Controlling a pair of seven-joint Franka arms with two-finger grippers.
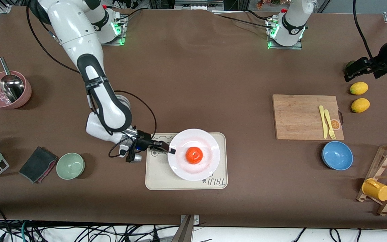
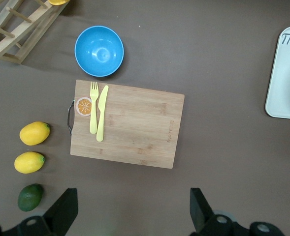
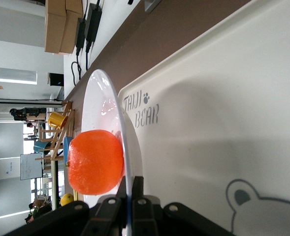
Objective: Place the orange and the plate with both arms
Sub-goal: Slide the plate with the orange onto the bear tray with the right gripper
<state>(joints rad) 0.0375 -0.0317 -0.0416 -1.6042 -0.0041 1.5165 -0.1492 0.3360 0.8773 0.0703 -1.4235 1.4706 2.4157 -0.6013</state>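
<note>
My right end effector [image 1: 170,150] low at cream bear tray [image 1: 156,174], fingers pinched tight on rim of plate [image 1: 210,161]. Plate is held above tray, near front bench edge. Orange [image 1: 194,155] rests at plate centre. My left end effector [image 2: 132,216] waits high over bench near lemons [image 1: 359,88], fingers spread wide, holding nothing, cutting board [image 2: 135,132] below.

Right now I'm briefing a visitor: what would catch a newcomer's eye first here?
The bright orange sits on the white plate, which is held above the cream tray. The right gripper has its fingers shut on the plate's rim. The left gripper waits open above the lemons.
</note>
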